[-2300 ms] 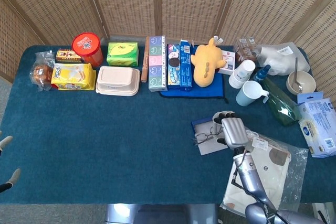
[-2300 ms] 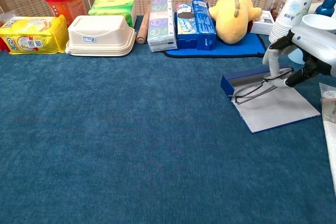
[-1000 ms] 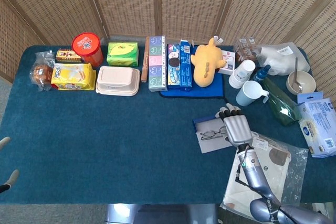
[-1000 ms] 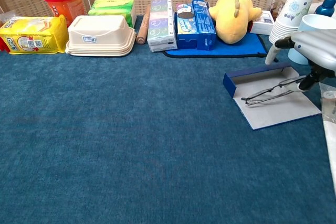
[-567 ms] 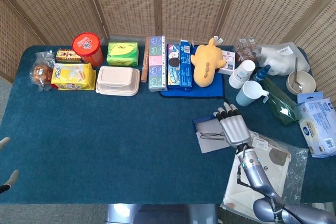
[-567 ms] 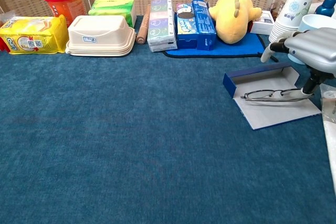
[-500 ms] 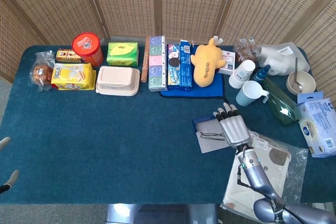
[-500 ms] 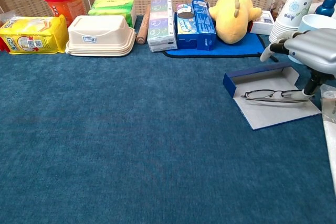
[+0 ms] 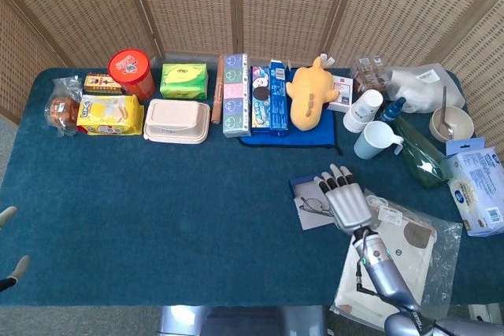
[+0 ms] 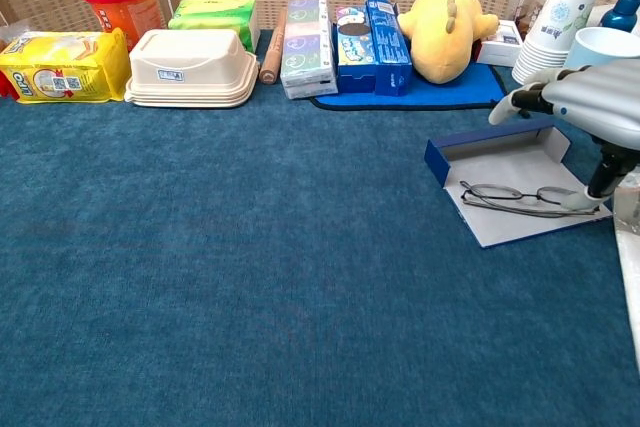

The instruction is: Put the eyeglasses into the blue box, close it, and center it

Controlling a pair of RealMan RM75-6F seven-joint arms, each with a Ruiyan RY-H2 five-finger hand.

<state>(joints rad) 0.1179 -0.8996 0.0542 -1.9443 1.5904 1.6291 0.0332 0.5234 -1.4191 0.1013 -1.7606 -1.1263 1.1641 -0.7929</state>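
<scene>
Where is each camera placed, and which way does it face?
Head view: high, looking down on the whole table; shows the right hand, its arm, and left fingertips at the edge.
Chest view: low, facing across the table to the back row; shows only the right hand.
Shared: right hand, glasses, blue box, yellow toy.

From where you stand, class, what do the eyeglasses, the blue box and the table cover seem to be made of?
Eyeglasses: thin dark frame, likely metal wire, with clear lenses.
Blue box: probably cardboard, judging by its thin flat walls, matte blue outside and pale grey inside.
Table cover: fabric, like felt or short carpet, with a fuzzy, dull teal surface.
</scene>
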